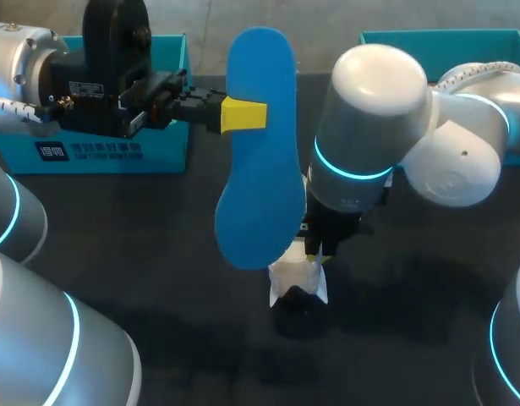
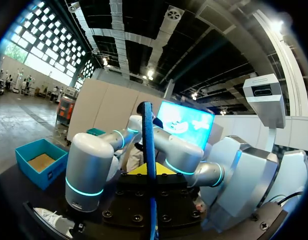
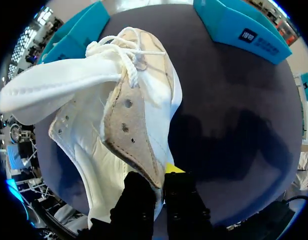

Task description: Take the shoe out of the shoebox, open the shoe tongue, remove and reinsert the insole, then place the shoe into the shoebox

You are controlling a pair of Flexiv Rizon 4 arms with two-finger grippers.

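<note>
My left gripper (image 1: pixel 243 114) is shut on a blue insole (image 1: pixel 260 152), holding it up in the air above the table's middle; in the left wrist view the insole (image 2: pixel 148 150) shows edge-on between the yellow tips. Just under the insole's lower end, my right gripper (image 1: pixel 317 254) points down and is shut on the white shoe (image 1: pixel 298 281). In the right wrist view the fingers (image 3: pixel 143 200) pinch the shoe's (image 3: pixel 93 145) side flap beside the eyelets. The tongue (image 3: pixel 58 87) is folded out and the laces (image 3: pixel 126 55) hang loose.
A teal shoebox (image 1: pixel 116 152) stands at the back left, behind my left arm. A second teal box (image 1: pixel 446 42) stands at the back right. The dark tabletop (image 1: pixel 183 288) lies bare in front of the shoe.
</note>
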